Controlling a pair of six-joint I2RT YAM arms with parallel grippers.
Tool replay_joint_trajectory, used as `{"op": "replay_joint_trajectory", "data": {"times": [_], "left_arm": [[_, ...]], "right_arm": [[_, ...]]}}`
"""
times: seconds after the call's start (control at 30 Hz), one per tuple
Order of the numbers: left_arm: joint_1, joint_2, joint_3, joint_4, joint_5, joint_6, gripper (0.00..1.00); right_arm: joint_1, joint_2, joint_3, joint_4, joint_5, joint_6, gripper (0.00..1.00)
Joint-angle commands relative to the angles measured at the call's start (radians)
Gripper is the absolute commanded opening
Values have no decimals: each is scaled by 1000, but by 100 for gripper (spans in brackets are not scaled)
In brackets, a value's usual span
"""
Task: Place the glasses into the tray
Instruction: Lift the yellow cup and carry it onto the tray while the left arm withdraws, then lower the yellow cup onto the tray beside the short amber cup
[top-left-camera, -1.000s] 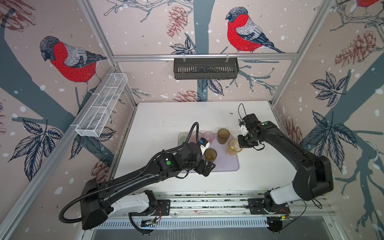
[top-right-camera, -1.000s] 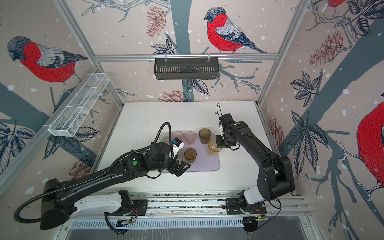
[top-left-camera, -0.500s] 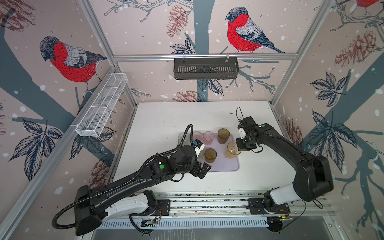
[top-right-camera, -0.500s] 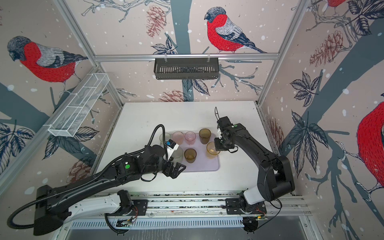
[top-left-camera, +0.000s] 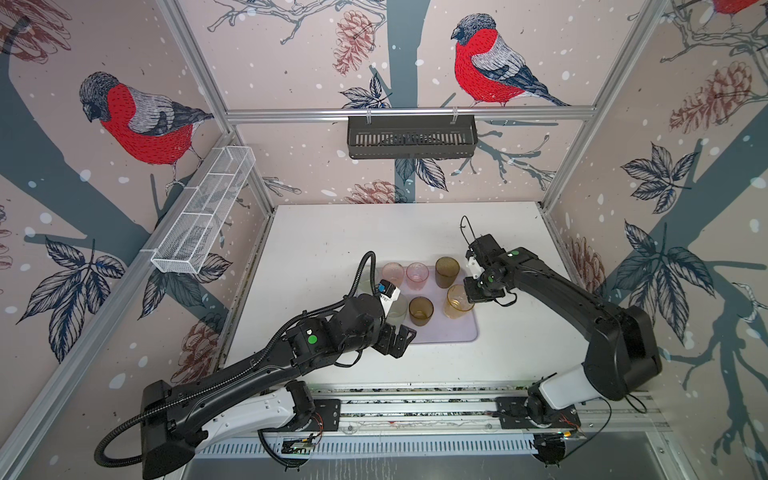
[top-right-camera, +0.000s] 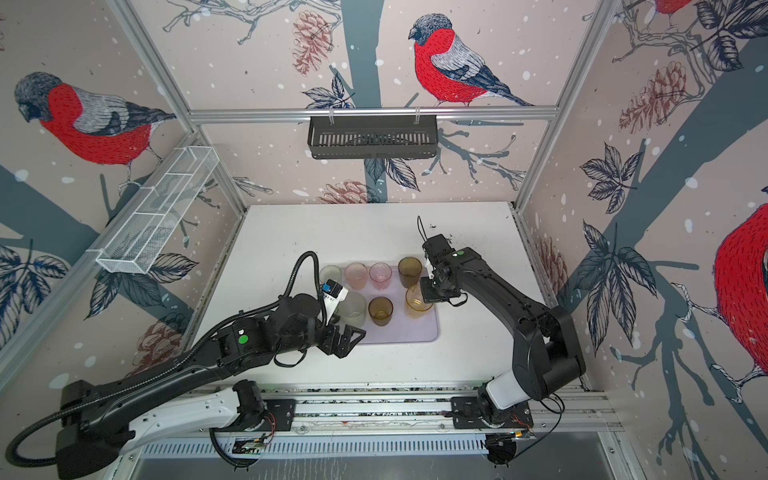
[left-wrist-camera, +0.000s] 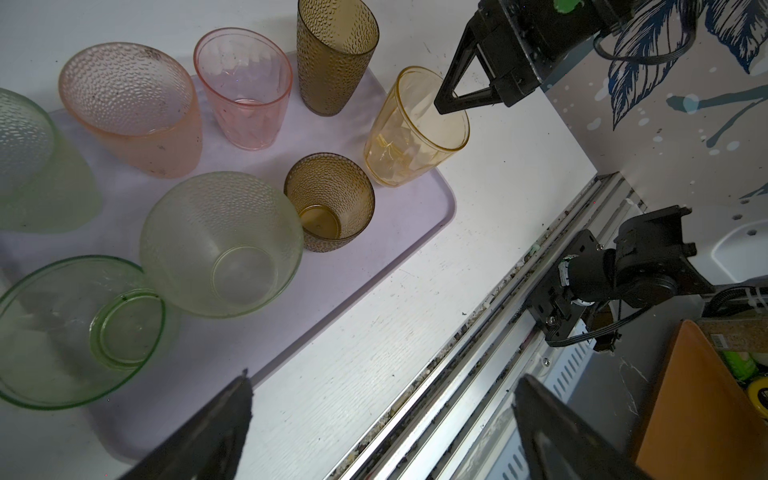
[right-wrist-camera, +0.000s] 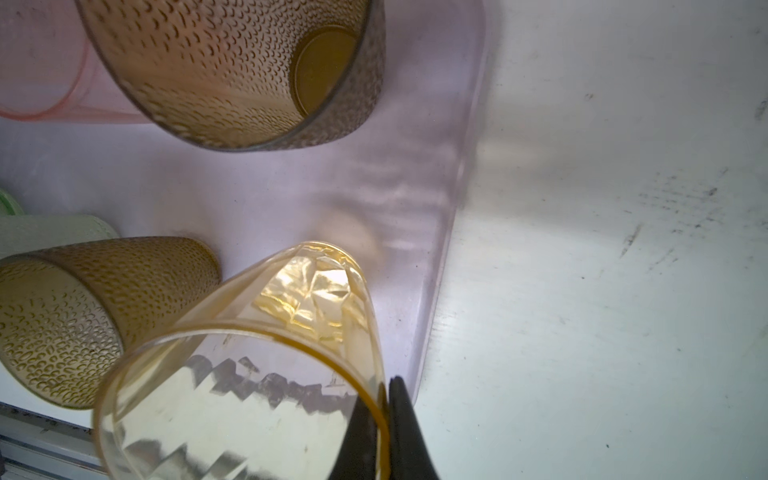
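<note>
Two brown glasses (left-wrist-camera: 328, 199) nr yellow glass (left-wrist-camera: 415, 129), rim in R end effector (left-wrist-camera: 442, 106); L end effector (top-left-camera: 401, 338) wide.

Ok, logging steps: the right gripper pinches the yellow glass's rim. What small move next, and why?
Probably ease the yellow glass down flat onto the tray: the right gripper holds it seemingly tilted by the rim, base near the tray's edge.
</note>
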Motion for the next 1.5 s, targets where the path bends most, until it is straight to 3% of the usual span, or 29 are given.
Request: {"op": "replay_joint_trajectory", "data": {"times": [0.0, 1.47], "left_arm": [[1, -9, -4, -12, -15, -10, 98], [2, -33, -12, -2, -28, -22, 98]], "right_arm": [[15, 4, 7, -13, 25, 16, 1], [100, 20, -34, 13, 64, 45, 3]]}}
